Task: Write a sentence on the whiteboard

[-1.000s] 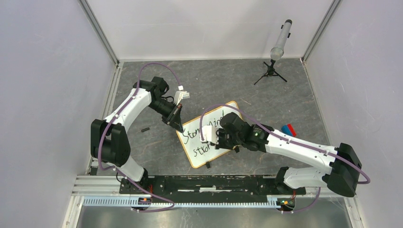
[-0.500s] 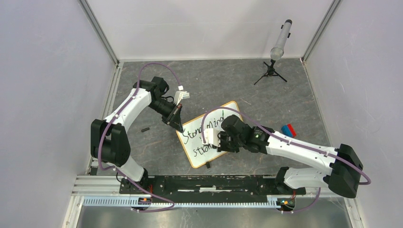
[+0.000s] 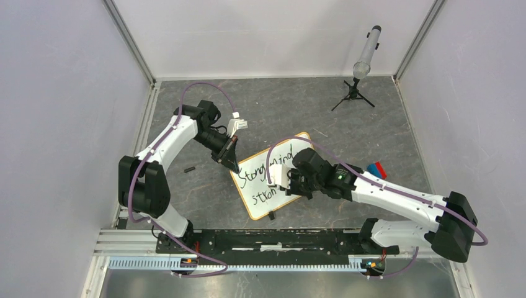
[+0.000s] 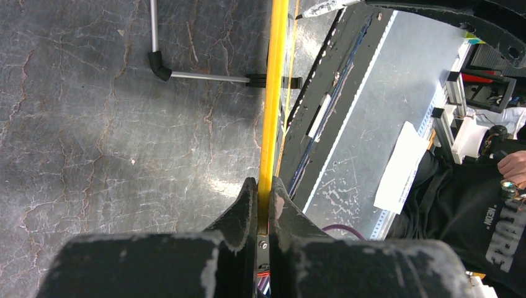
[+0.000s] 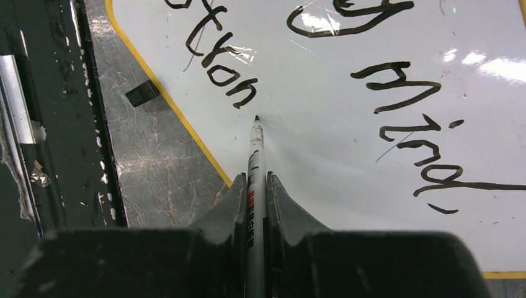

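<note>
Grey tabletop: whiteboard is propped up at a slant near the front edge, its frame pinched by the left gripper. Marker is clamped in the right gripper; second line is begun, sentence judged unfinished.

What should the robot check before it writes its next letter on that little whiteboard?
1. Left gripper clamped on the whiteboard frame: ok.
2. Right gripper gripping the marker: ok.
3. Marker tip uncapped and aimed at the board: ok.
4. Tip actually touching the surface: cannot tell.
5. Blank white space beyond the written "stron": ok.
</note>
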### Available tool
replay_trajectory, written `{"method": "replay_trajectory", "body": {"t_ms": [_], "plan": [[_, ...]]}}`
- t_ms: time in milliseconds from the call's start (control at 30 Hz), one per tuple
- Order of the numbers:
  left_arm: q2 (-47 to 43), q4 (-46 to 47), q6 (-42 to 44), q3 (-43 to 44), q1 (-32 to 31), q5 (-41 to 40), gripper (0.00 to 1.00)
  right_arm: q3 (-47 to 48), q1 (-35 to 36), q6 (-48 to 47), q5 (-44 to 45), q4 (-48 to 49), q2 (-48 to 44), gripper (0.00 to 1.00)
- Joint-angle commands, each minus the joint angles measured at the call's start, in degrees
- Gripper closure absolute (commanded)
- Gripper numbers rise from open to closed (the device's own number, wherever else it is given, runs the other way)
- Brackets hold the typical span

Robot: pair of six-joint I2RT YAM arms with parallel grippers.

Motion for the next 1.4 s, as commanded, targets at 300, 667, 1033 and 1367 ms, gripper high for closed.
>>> {"method": "replay_trajectory", "body": {"t_ms": [300, 667, 1033, 1367], "plan": [[-0.4, 2.1, 0.2, 1.0, 0.1, -2.7, 0.98, 3.8, -0.3, 0.9, 4.1, 2.6, 1.4, 1.0], [-0.3, 2.1, 0.3, 0.9, 0.1, -2.7, 0.98, 2.4, 0.0, 0.4, 0.7, 2.3, 2.3, 1.0], [-0.1, 2.1, 0.4, 1.0, 0.1, -2.8, 0.98, -0.3, 0.2, -1.4, -0.1, 0.4, 1.4, 1.0], [-0.1, 2.5, -0.2, 1.0, 0.1, -2.8, 0.98, 2.4, -0.5, -1.1, 4.4, 0.8, 0.5, 1.0]]}}
